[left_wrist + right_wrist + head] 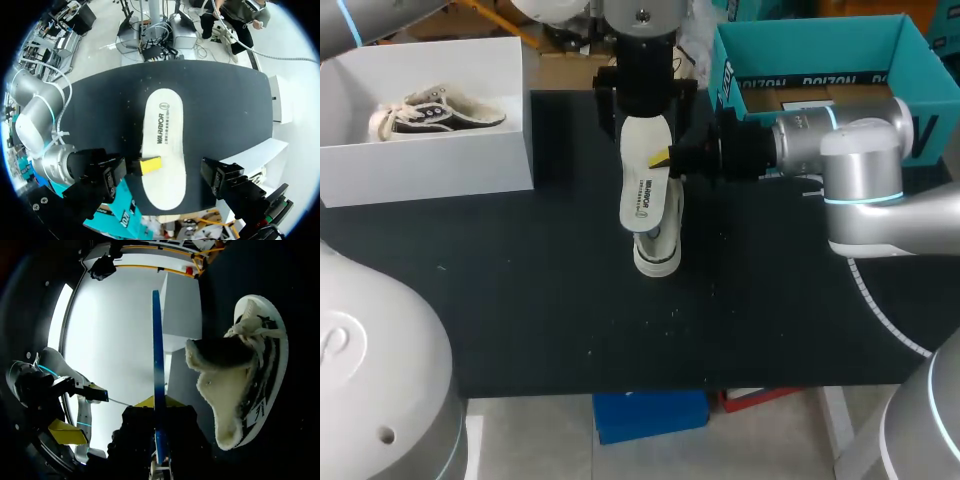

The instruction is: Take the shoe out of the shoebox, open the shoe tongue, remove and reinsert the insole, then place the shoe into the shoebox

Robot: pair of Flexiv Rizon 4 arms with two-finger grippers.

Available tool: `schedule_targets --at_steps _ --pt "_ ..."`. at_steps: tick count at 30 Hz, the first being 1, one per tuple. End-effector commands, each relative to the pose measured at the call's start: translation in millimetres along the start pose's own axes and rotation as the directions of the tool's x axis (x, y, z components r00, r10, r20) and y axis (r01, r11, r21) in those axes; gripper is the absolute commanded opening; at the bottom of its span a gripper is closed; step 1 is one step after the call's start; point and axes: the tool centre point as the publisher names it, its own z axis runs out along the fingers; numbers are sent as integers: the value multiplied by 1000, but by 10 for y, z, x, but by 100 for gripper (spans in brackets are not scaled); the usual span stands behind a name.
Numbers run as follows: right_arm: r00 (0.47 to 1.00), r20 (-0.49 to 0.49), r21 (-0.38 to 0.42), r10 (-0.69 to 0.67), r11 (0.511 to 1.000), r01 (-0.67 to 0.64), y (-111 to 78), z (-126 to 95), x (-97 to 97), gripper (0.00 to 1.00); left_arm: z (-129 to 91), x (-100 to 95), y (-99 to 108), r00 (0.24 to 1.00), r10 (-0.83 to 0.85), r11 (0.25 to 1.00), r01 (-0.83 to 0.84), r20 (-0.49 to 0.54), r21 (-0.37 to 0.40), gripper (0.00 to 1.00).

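Note:
A white insole [642, 195] with a blue underside hangs above the black table, with my right gripper [665, 158] shut on its edge. In the right wrist view the insole [157, 350] shows edge-on between the yellow tips of that gripper [157, 402]. Beside it on the table lies a fleece-lined shoe [250, 380] with its tongue pulled open. Mainly the shoe's heel [657, 255] shows under the insole in the head view. My left gripper [642, 105] hangs open over the insole [162, 135], its black fingers [112, 175] wide on either side without touching it.
The white shoebox [420, 165] stands at the back left with a second shoe [435, 112] inside. A teal box [810, 45] stands at the back right behind my right arm. The black mat [520, 300] lies bare towards the front.

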Motion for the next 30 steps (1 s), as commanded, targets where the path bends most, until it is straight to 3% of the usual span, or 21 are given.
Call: schedule_targets --at_steps 1,5,14,30 --pt "1000 1 0 1 1000 -1 8 11 -3 0 17 56 -256 1000 16 999 -15 14 -50 100" --pt "1000 1 0 1 1000 -1 8 11 -3 0 44 104 -410 999 20 999 -18 46 -48 100" --pt "1000 1 0 1 1000 -1 8 11 -3 0 198 386 -621 915 61 998 -51 398 -36 100" --pt "1000 1 0 1 1000 -1 8 11 -3 0 198 386 -621 915 61 998 -51 398 -36 100"
